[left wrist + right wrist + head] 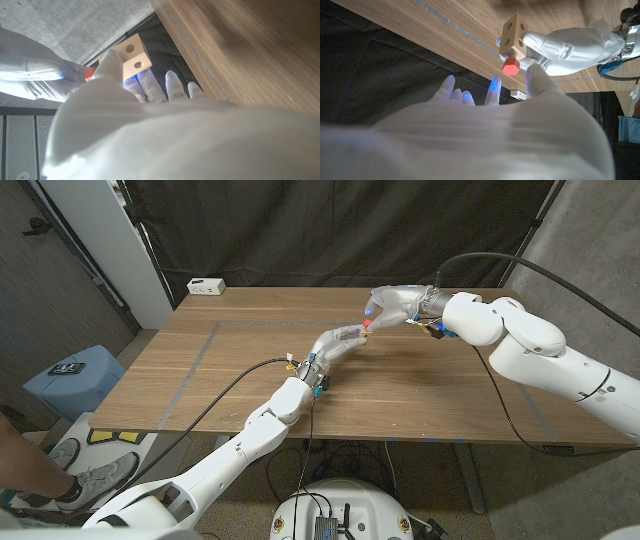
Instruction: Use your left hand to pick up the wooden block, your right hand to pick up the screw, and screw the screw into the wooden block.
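Glossy white rounded arm shells are seen; the left hand [340, 342] and right hand [398, 304] are covered in translucent white gloves, blue-lit fingertips [494, 83], black cables attached.

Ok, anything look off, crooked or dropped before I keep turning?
Nothing stands out. The left hand holds the wooden block above the table, and the red-headed screw sits at one face of the block by the right hand. Whether the screw is straight cannot be told.
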You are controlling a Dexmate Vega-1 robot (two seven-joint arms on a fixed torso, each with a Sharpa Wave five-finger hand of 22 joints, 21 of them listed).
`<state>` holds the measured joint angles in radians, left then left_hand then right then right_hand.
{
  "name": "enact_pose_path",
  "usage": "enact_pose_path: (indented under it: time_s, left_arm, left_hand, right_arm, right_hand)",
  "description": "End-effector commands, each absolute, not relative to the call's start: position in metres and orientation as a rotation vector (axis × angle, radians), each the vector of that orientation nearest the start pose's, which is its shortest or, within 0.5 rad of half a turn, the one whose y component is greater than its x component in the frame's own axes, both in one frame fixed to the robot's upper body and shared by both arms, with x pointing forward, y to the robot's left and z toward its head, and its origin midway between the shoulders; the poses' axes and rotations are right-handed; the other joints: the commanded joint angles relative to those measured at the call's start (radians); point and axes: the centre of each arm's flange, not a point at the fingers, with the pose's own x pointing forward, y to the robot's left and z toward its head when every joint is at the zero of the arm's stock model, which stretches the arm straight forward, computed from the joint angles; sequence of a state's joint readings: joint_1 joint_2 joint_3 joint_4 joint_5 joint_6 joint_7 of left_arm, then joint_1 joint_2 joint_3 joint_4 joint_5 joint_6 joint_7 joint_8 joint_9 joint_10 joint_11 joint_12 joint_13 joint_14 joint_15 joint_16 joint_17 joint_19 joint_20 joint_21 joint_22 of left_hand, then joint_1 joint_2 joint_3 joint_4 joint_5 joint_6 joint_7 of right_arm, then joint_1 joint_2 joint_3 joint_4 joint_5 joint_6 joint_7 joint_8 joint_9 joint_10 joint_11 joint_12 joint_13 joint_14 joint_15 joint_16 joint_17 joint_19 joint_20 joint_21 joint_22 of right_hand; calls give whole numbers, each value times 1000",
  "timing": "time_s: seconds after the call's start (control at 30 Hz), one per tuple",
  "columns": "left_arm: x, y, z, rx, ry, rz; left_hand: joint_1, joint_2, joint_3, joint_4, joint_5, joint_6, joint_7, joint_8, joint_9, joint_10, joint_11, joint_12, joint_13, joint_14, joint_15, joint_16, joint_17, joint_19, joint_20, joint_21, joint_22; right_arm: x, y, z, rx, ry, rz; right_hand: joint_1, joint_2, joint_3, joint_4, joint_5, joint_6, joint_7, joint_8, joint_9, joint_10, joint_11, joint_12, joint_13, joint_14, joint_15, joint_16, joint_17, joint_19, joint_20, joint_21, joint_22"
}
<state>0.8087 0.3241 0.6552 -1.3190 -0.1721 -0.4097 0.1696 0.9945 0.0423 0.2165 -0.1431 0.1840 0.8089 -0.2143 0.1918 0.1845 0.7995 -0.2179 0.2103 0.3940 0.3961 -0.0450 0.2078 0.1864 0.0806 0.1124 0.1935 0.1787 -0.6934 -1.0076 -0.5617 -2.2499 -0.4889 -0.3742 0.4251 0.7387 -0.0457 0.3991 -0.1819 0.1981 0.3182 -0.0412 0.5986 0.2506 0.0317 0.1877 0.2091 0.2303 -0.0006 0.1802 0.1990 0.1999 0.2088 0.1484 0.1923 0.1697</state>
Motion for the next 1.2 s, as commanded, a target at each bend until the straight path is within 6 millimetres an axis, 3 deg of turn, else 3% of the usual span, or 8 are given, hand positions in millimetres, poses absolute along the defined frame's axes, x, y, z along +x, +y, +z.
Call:
enact_pose_path:
  time_s: [0.03,0.8,1.2]
  left_arm:
    - [618,84,-56,266,-763,-374]
    - [618,85,-56,279,-761,-373]
    - [618,85,-57,279,-760,-372]
  left_hand:
    - [-2,7,0,-1,0,-2,3,6,5,-3,-3,5,3,5,-91,1,2,1,7,6,2]
    - [-1,7,0,-2,0,0,2,7,5,-3,-3,5,4,6,-91,1,2,2,6,7,2]
    - [-2,8,0,-1,0,-1,2,7,5,-3,-3,5,4,5,-90,1,2,3,6,7,2]
  right_arm:
    - [494,-174,100,-1635,-606,190]
    - [501,-174,96,-1611,-592,157]
    - [501,-175,95,-1592,-596,133]
  right_hand:
    - [9,-6,8,5,-3,16,4,-1,-3,-4,2,0,2,-5,4,0,3,-3,-1,0,3]
    - [16,-18,17,17,-10,104,25,19,-17,20,7,11,4,8,5,7,4,5,-1,3,4]
    - [12,-24,21,22,-13,182,34,52,-13,47,10,19,5,29,0,14,8,22,-2,8,4]
